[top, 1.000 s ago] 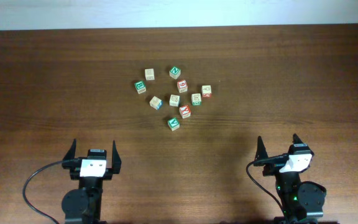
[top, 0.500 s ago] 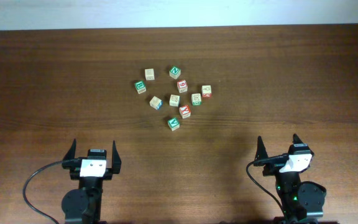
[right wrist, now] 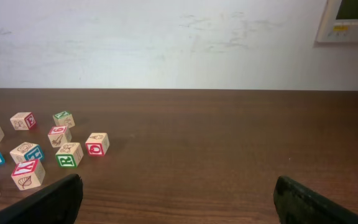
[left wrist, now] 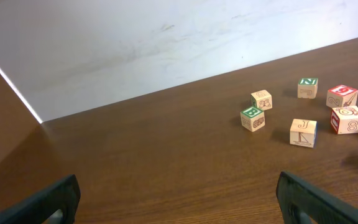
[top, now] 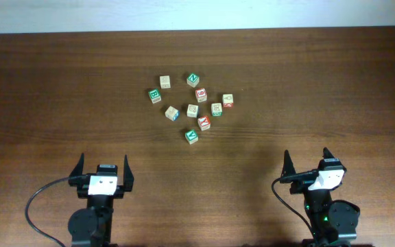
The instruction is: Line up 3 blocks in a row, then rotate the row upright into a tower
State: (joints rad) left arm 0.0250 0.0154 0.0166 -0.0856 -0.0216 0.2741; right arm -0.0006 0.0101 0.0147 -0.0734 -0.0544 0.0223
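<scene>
Stillness over the last second: small pale-wood alphabet blocks (top: 192,110) lie clustered at upper centre of the overhead frame on the dark wooden counter (top: 334,82), well apart from my left tool (top: 103,162) and right tool (top: 307,156), both released and empty. I judge no rotation has begun.

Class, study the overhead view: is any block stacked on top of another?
No, the blocks all sit singly on the table, in a loose cluster with none resting on another.
</scene>
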